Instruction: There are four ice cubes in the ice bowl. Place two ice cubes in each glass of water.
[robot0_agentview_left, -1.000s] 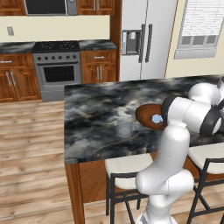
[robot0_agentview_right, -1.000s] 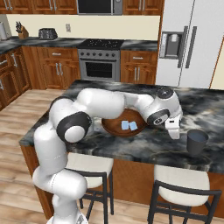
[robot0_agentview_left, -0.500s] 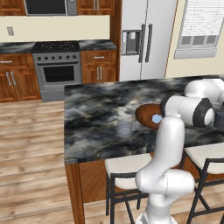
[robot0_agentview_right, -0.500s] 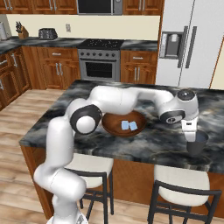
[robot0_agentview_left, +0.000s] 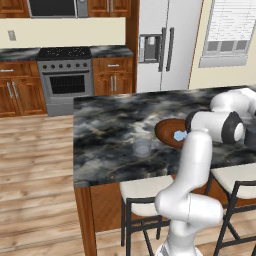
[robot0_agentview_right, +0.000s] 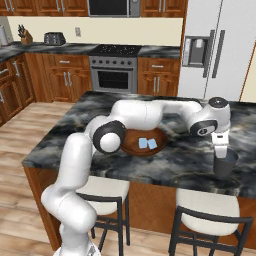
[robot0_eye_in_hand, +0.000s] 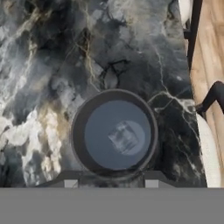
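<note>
Hand view looks straight down into a glass of water (robot0_eye_in_hand: 114, 134) with one ice cube (robot0_eye_in_hand: 124, 137) inside; gripper (robot0_agentview_right: 220, 149) hovers over it near the counter's (robot0_agentview_right: 175, 170) front edge (jaws parted, empty). Ice bowl (robot0_agentview_right: 129, 145) holds two cubes.

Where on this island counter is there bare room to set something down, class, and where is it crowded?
The broad marble stretch left of the near glass is bare, up to the counter's far edge. So is the strip between the wooden bowl and the far glass. It is crowded over the bowl, which the arm spans, and at the far glass, where the fingers hang.
</note>
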